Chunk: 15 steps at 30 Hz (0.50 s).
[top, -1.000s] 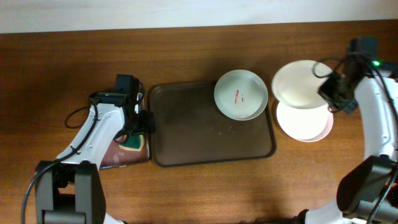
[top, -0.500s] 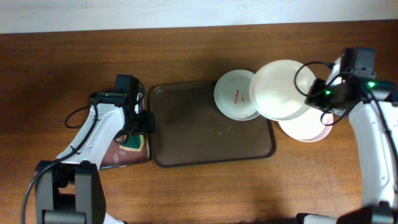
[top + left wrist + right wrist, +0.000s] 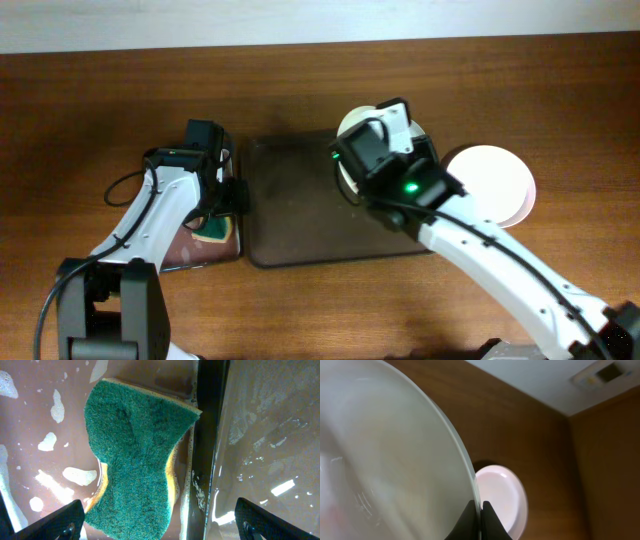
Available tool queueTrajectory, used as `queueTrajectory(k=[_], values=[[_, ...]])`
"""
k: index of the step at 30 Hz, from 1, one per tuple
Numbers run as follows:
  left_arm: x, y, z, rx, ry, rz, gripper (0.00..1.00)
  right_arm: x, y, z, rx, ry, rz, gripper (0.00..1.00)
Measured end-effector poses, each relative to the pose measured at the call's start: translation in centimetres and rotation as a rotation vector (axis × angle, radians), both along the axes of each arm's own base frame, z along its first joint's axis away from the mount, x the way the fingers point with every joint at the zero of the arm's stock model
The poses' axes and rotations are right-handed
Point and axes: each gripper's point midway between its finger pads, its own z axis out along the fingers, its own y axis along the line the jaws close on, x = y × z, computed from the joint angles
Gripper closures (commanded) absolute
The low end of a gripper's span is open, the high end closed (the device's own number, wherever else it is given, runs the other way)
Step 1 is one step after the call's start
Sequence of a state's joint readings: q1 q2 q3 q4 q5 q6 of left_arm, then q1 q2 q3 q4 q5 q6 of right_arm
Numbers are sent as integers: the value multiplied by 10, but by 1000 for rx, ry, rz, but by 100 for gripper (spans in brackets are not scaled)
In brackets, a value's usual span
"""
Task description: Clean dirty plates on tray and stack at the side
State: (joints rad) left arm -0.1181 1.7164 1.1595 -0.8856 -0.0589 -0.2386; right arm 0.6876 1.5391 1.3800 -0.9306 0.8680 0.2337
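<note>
One plate (image 3: 380,460) is up in the air, pale and tilted. Its thin rim is pinched between the closed tips of the right gripper (image 3: 478,512), and nothing else supports it. From overhead it hangs over the right end of the tray (image 3: 290,215), mostly hidden by the right arm, so I cannot tell whether another plate lies beneath it. A second, pink plate (image 3: 500,180) rests flat on the tabletop (image 3: 100,100) just off the tray's right edge, apart from the held one.

Against the tray's left edge, the sponge tray (image 3: 207,435) holds a green sponge (image 3: 135,455) lying in suds. The left gripper (image 3: 160,522) hangs over the sponge with its fingers spread wide, gripping nothing.

The main risk, as I judge it, is the rim grip. A wide plate held at one point on a smooth edge can pivot or slide out, and any wetness makes that likelier. If it slips, it falls onto the tray or onto whatever the arm hides there, and could chip.

A second risk is wiping pressure. A sponge pushed against a plate held only at the rim could lever it out of the fingers.

Third, the soapy sponge may squirm as the open fingers close on it, leaving a poor hold or none.
</note>
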Motion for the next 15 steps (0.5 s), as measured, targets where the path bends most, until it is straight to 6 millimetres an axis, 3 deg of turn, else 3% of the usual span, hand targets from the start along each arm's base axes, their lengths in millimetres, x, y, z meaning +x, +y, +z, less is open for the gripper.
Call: queueTrajectory(k=[5,10,15], values=[[0,0,0,0,0,0,6,3,23,-15,-192,-15,34,96],[1,0,0,0,-4,0,6,11,40,-1,-260,-123,42,96],[1,0,0,-1,-5,0,6,12,42,1,-270,-130,50,96]])
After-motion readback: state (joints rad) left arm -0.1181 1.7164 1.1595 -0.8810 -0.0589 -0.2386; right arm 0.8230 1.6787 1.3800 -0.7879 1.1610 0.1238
